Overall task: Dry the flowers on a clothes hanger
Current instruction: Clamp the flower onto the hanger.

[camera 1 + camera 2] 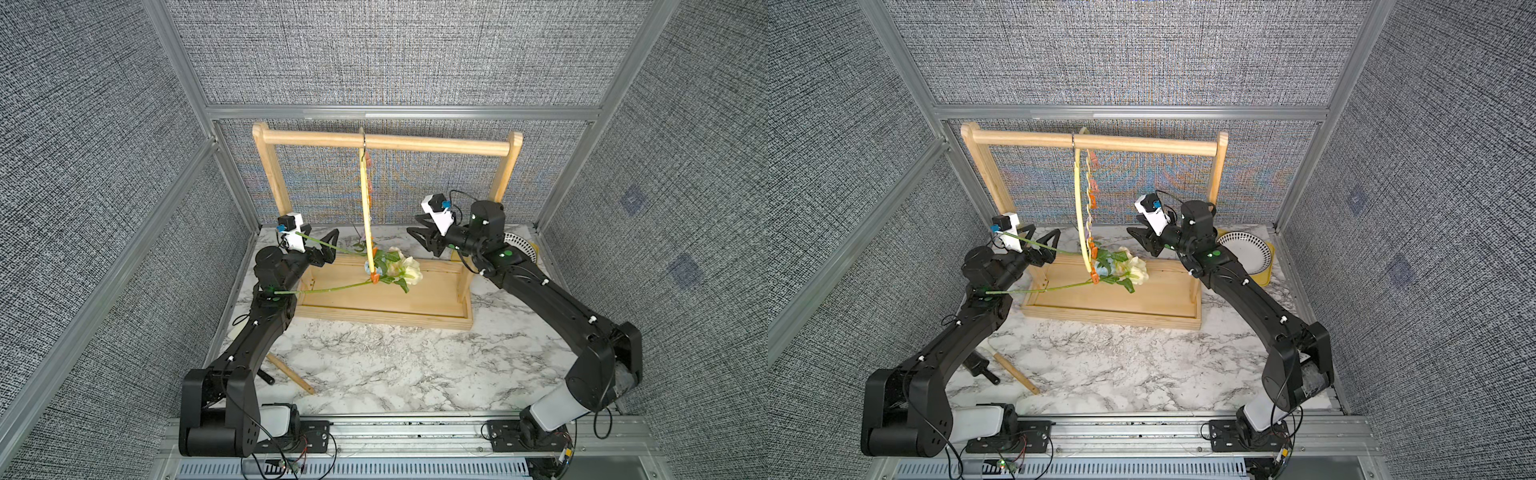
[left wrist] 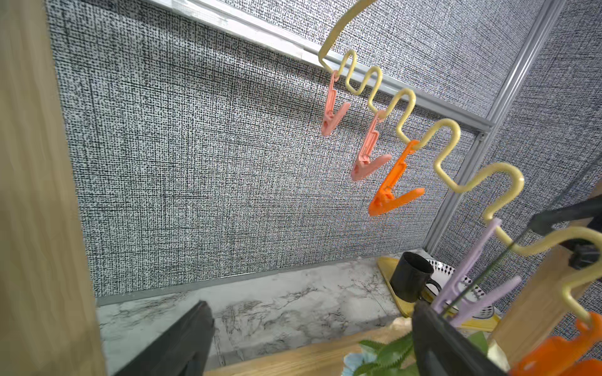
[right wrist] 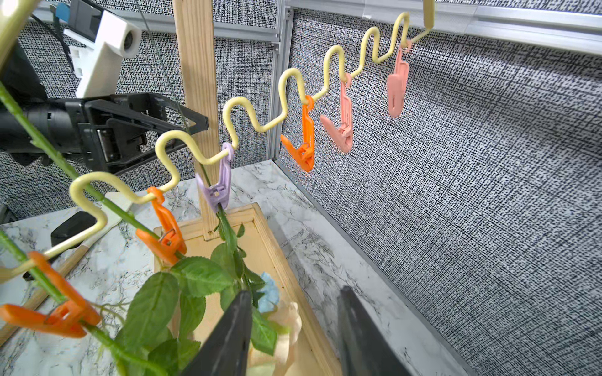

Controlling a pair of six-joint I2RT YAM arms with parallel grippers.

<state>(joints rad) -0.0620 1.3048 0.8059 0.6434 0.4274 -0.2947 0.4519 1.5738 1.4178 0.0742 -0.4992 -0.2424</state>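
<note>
So the clothes hanger (image 1: 365, 199) is a skinny pale yellow arch with a squiggly, wave-shaped lower bar. A thin metal hook holds it on the round top bar of a light-wood rack (image 1: 386, 143). It hangs right between the two pincers, nearly edge-on in both top views.

The flowers (image 1: 405, 268) are all clipped on at the low end of that wavy bar. A little lilac clip (image 3: 216, 192) pinches the thin stem of the frilly pale blue bloom (image 3: 270, 293). Two glossy orange clips (image 3: 166, 237) bite the thicker green stems of the roses. The blooms sit on the right pincer's side of the hanger, over the rack's flat wooden tray base. The long stems poke out toward the left pincer. Saw-edged, fabric-looking leaves (image 3: 198, 276) bunch up just ahead of the right pincer's fingers, with cream petals beneath.

The left pincer (image 1: 331, 245) has its black angular fingers spread wide, with nothing between them. One rose stem crosses it in both top views, but I can't tell if it touches. In its wrist view the lilac clip is just beside one finger.

The right pincer (image 1: 417, 237) has its fingers apart too, empty, just short of the blooms.

Higher up the bar, well away from both pincers, two matte salmon-pink clips (image 2: 332, 107) and an empty orange clip (image 2: 391, 185) dangle free.

The desk (image 1: 395, 365) is a white-grey marble print. A black mug (image 2: 410, 280) and a patterned plate (image 1: 1246, 249) sit behind the right pincer.
</note>
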